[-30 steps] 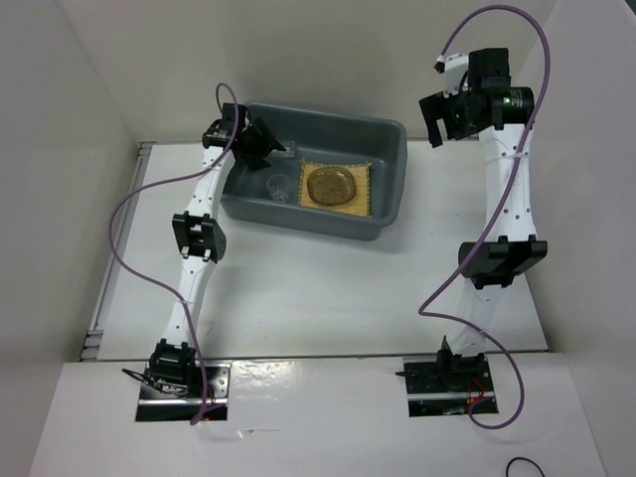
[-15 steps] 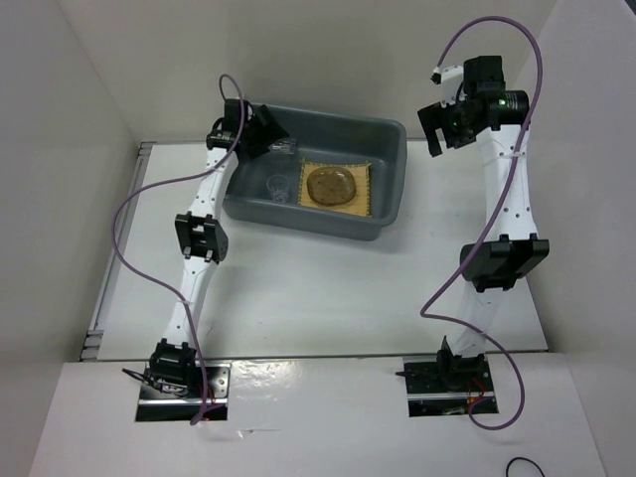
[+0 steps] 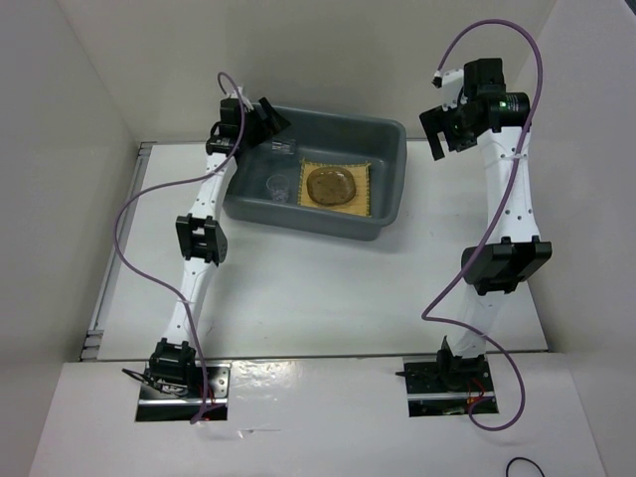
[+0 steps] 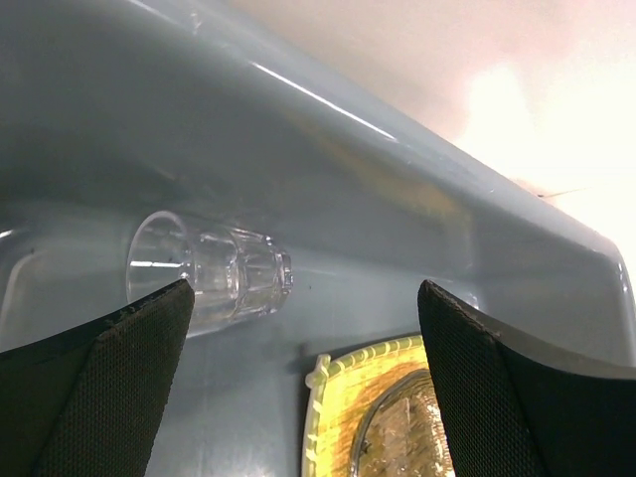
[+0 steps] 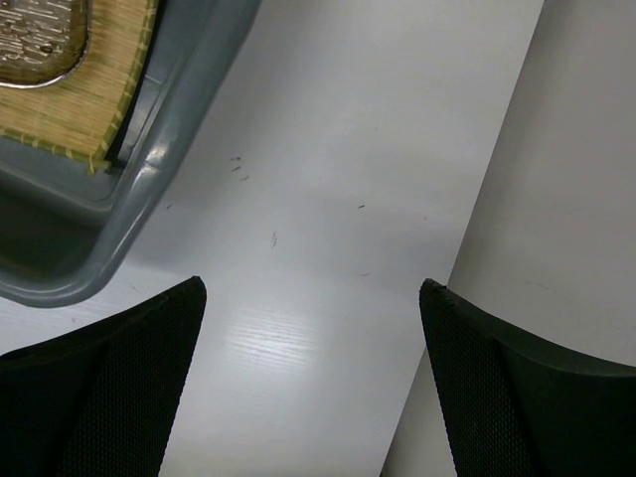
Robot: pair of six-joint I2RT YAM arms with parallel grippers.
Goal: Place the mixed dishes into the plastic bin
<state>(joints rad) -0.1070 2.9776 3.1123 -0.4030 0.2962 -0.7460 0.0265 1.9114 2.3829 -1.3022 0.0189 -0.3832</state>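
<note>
The dark grey plastic bin [image 3: 390,189] stands at the back of the table. The tan-yellow woven mat [image 3: 361,197] lies on its floor with the clear plate [image 3: 331,185] on top. A small clear cup [image 4: 214,273] lies on its side by the bin's far wall, also seen from above [image 3: 284,148]. Another clear cup [image 3: 279,189] stands upright left of the mat. My left gripper [image 3: 268,123] hovers over the bin's far left corner, open and empty [image 4: 305,288], with the cup just beyond its left finger. My right gripper [image 3: 443,127] hangs open right of the bin, over bare table [image 5: 313,288].
White walls close in the table on the left, back and right; the right wall [image 5: 556,199] is close to my right gripper. The bin's near right corner [image 5: 129,209] shows in the right wrist view. Purple cables loop off both arms.
My left gripper has opened wider and pulled up and back toward the bin's far left corner, with the cup left lying in the bin. The right gripper shifted only slightly.
</note>
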